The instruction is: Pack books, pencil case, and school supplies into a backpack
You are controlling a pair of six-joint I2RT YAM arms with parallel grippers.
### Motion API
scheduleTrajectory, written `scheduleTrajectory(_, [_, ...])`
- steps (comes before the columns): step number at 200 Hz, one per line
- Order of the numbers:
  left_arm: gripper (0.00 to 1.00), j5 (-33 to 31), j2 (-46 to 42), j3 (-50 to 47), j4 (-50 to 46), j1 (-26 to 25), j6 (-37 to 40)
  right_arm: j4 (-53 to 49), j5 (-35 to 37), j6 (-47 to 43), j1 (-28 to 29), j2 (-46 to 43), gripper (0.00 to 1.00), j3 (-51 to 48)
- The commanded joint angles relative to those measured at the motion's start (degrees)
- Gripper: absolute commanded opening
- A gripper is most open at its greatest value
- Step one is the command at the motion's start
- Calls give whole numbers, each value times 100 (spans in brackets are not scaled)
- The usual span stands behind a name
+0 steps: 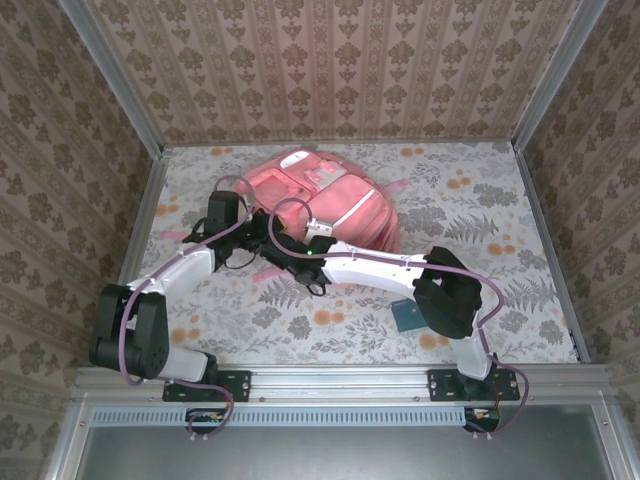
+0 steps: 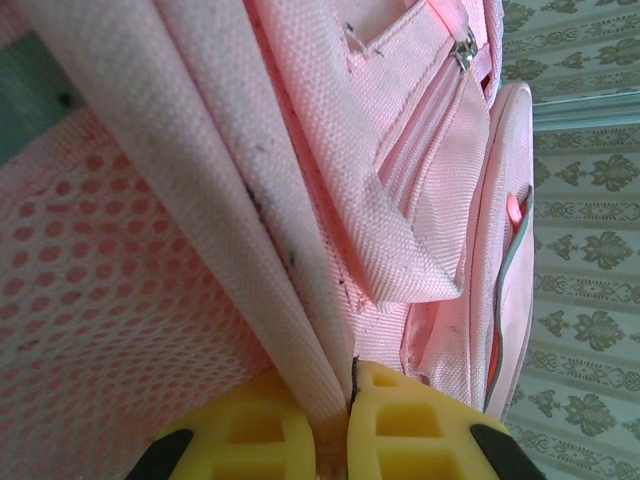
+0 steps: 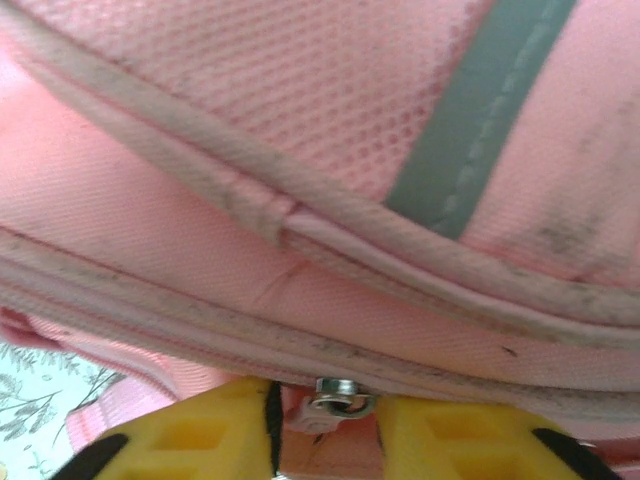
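The salmon-pink backpack (image 1: 340,195) lies at the back middle of the table. My left gripper (image 1: 268,228) is at its near left side. In the left wrist view that gripper (image 2: 345,385) is shut on a pale pink edge band of the backpack (image 2: 300,250), next to pink mesh. My right gripper (image 1: 290,250) reaches in just below the left one. Its yellow fingers (image 3: 440,440) are closing on the metal zipper pull (image 3: 340,397) under a piped seam of the backpack (image 3: 330,230). A small teal book (image 1: 408,317) lies flat beside the right arm's elbow. The pencil case and school supplies are out of view.
The floral tablecloth (image 1: 500,220) has free room to the right of the backpack and at the front left. Patterned walls (image 1: 330,70) close in the back and both sides. The right arm crosses the middle of the table.
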Motion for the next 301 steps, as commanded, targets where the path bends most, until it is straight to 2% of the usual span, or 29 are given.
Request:
scheduleTrajectory(1, [3, 110, -229, -10, 114, -10, 86, -733, 716, 99, -115, 72, 25, 193])
scheduleTrajectory(34, [3, -43, -227, -14, 4, 7, 186, -1075, 725, -136, -116, -195, 16, 52])
scheduleTrajectory(79, [2, -103, -226, -20, -89, 71, 312, -747, 266, -1399, -126, -638, 15, -468])
scheduleTrajectory(126, [2, -131, -202, -5, -142, 131, 367, -1171, 340, -1867, -208, -859, 15, -615])
scheduleTrajectory(160, [1, -105, -199, 26, -144, 139, 383, -259, -573, -2778, -367, -1050, 16, -1052])
scheduleTrajectory(177, [2, -95, -212, 46, -169, 139, 402, -63, -880, -3175, -398, -981, 22, -1028])
scheduleTrajectory(191, [2, -84, -210, 47, -181, 146, 402, -99, -858, -3374, -398, -863, 26, -915])
scheduleTrajectory(209, [2, -78, -218, 34, -190, 145, 410, -109, -692, -3605, -398, -758, 27, -831])
scheduleTrajectory(285, [3, -69, -228, 79, -229, 139, 424, 331, -579, -4402, -381, -752, 24, -1014])
scheduleTrajectory(301, [2, -106, -235, 91, -273, 150, 439, 268, -450, -4471, -376, -737, 20, -982])
